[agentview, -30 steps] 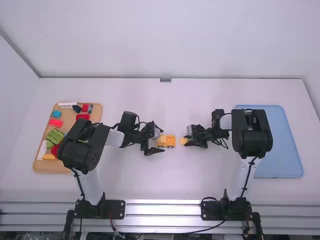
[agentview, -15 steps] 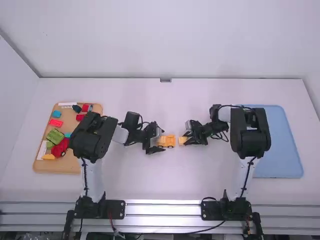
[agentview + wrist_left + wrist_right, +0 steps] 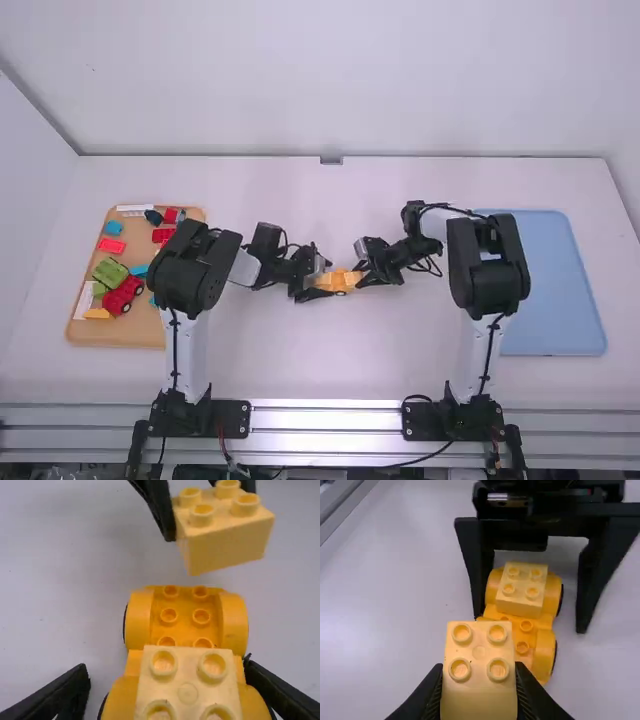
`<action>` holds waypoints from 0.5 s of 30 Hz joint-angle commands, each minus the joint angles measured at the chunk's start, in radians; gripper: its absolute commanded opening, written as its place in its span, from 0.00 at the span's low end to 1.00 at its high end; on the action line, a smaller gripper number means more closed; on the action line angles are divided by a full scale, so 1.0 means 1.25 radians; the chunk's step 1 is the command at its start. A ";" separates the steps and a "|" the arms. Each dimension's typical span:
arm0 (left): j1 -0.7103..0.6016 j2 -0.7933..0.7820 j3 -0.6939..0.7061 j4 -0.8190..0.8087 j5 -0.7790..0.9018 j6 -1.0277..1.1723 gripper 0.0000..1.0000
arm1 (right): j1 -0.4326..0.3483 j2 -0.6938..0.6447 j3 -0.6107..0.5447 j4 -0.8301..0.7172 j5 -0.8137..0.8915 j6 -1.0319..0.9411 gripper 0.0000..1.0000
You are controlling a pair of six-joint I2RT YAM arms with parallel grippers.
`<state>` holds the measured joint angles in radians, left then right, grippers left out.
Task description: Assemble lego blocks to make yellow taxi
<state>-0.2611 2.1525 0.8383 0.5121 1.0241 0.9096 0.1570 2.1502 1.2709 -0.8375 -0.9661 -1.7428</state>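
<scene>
Nearest us, the left arm base (image 3: 200, 415) and right arm base (image 3: 463, 418) stand at the table's near edge. Beyond them, our right gripper (image 3: 479, 680) is clamped on a pale yellow block (image 3: 479, 700), studs up, just off the open end of the taxi chassis (image 3: 185, 607); our left gripper (image 3: 165, 667) has its fingers apart, one on either side of the chassis end that bears the mounted block (image 3: 187, 695). The step in hand, we judge, is seating the held block in the open bay. We should level it, since it looks tilted in the left wrist view, turn it square between the fenders, match stud rows and come straight down. Bracing the chassis with our left fingers would keep it from sliding; an off-line push could shove it away or leave the block cocked. We can read no label or lettering on these pieces. Off to the left, the tan tray (image 3: 95, 335) holds loose pieces; farthest is the pale wall (image 3: 340, 80).
</scene>
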 commanded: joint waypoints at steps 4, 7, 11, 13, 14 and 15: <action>-0.007 0.018 -0.020 -0.003 0.006 -0.003 0.76 | 0.016 -0.019 0.020 0.002 -0.001 0.033 0.00; -0.007 0.018 -0.020 -0.010 0.011 -0.004 0.75 | 0.017 -0.024 0.021 0.003 -0.004 0.033 0.00; -0.006 0.018 -0.020 -0.014 0.012 -0.003 0.75 | 0.017 -0.057 0.018 -0.009 -0.004 0.036 0.00; -0.006 0.018 -0.020 -0.015 0.012 -0.003 0.75 | 0.016 -0.086 0.007 -0.003 -0.002 0.035 0.00; -0.006 0.018 -0.020 -0.015 0.012 -0.003 0.74 | 0.018 -0.100 -0.001 0.005 0.000 0.036 0.00; -0.007 0.018 -0.020 -0.015 0.012 -0.003 0.74 | 0.018 -0.113 -0.010 0.015 0.002 0.040 0.00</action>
<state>-0.2611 2.1525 0.8291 0.5091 1.0431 0.9100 0.1802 2.0846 1.2697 -0.8139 -0.9581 -1.6993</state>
